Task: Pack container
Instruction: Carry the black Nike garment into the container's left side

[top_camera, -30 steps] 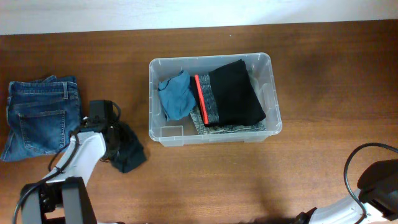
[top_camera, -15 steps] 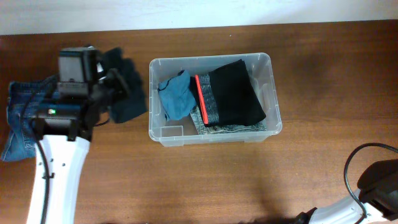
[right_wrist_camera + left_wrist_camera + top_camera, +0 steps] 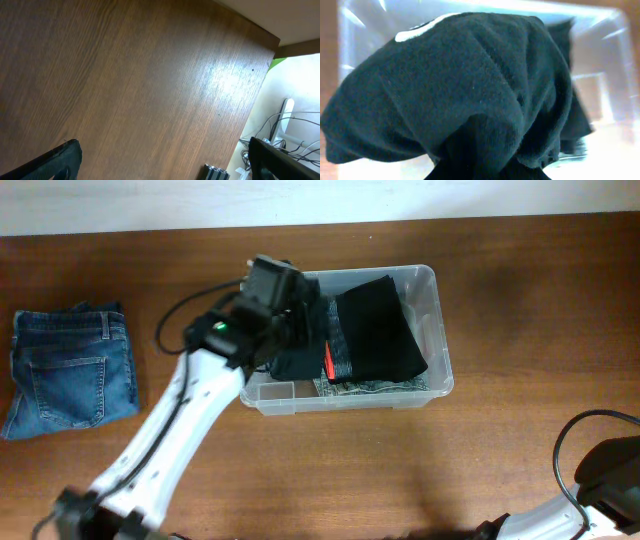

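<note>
Left gripper (image 3: 296, 320) hangs over the container's (image 3: 440, 330) left end, jaws nearly closed, pinching a dark garment (image 3: 470, 90) bunched above it. The container sits on the table (image 3: 520, 440), folded jeans (image 3: 70, 370) well to its left. Right gripper (image 3: 162, 150), clear of the container, gapes wide, empty.

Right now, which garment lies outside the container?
The folded blue jeans, on the table left of the container; the black garment lies inside, the dark cloth hangs over it.
</note>
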You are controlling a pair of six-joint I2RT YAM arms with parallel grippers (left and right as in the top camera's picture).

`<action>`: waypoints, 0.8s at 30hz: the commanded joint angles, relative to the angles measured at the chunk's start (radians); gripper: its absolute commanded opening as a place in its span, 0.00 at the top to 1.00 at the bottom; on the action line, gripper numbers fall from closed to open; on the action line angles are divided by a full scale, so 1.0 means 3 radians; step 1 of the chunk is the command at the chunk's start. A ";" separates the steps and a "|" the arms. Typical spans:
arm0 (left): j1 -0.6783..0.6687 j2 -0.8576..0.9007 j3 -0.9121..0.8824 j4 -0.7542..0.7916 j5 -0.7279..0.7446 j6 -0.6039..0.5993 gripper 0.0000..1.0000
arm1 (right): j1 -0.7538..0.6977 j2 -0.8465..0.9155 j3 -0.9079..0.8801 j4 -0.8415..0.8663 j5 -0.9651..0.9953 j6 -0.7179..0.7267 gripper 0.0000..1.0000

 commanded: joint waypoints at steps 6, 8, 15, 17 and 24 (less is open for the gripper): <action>-0.0039 0.0619 0.0042 -0.0326 -0.0170 0.0028 0.99 | -0.0008 -0.0001 0.0010 -0.0003 0.0038 0.0013 0.01; -0.0048 0.0715 0.0042 -0.0373 -0.0172 0.0028 0.99 | -0.0008 -0.0001 0.0010 -0.0003 0.0038 0.0013 0.01; -0.0061 0.0917 0.0025 -0.0441 -0.0172 0.0028 0.93 | -0.0008 -0.0001 0.0010 -0.0003 0.0038 0.0013 0.01; -0.0062 0.0944 0.0022 -0.0472 -0.0172 0.0028 0.91 | -0.0009 -0.0001 0.0010 -0.0003 0.0038 0.0013 0.01; -0.0197 0.0950 -0.0100 -0.0502 -0.0184 0.0023 0.72 | -0.0008 -0.0001 0.0010 -0.0003 0.0038 0.0013 0.01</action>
